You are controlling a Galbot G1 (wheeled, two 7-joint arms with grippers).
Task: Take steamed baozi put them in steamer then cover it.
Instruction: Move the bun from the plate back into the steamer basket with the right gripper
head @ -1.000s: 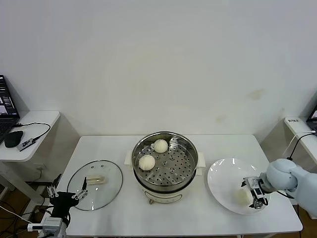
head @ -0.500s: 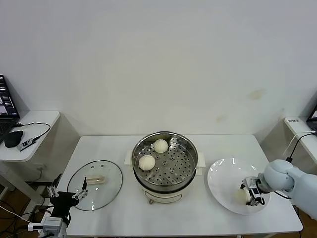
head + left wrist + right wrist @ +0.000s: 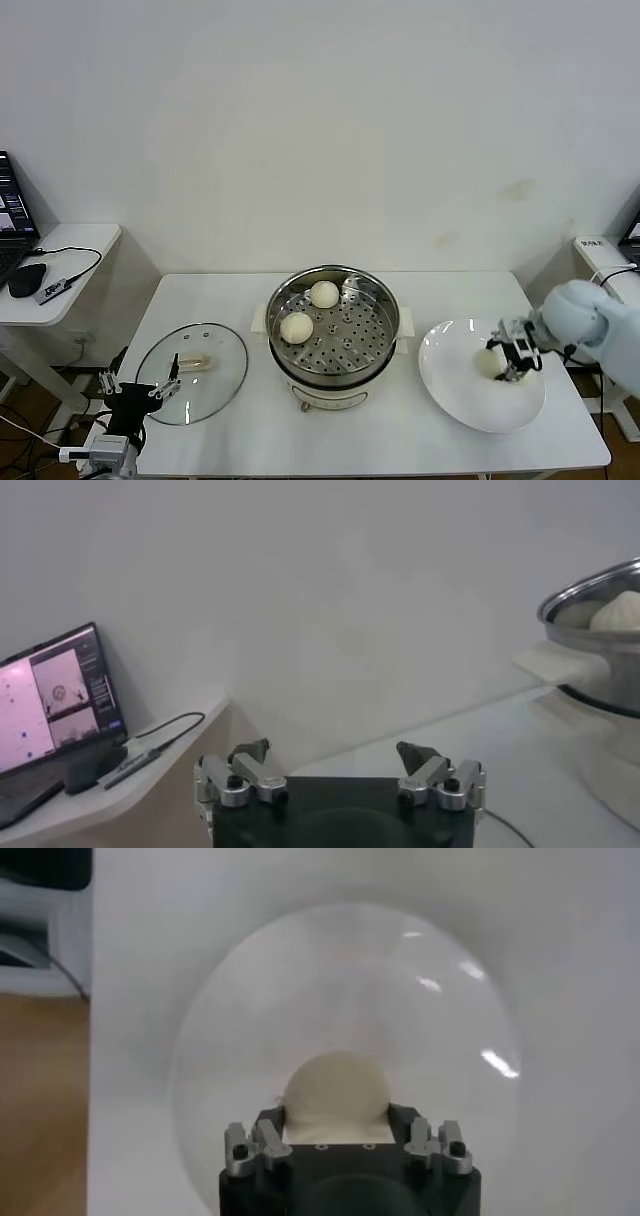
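Gripping a baozi (image 3: 489, 363) above the white plate (image 3: 450, 385), right claw (image 3: 507, 358) pointing down; left claw (image 3: 135, 386) parked, spread wide.

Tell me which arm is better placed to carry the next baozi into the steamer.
Right. The right gripper is closed on a baozi above the white plate, beside the steamer; the left gripper hangs open near the glass lid.

A white bench (image 3: 330, 440) stands against a plain white wall (image 3: 320, 130). A flat white plate (image 3: 450, 385) lies on its right part. Far left, a side table (image 3: 60, 260) carries an open laptop (image 3: 10, 215), a black mouse (image 3: 27, 280) and a cable (image 3: 85, 255).
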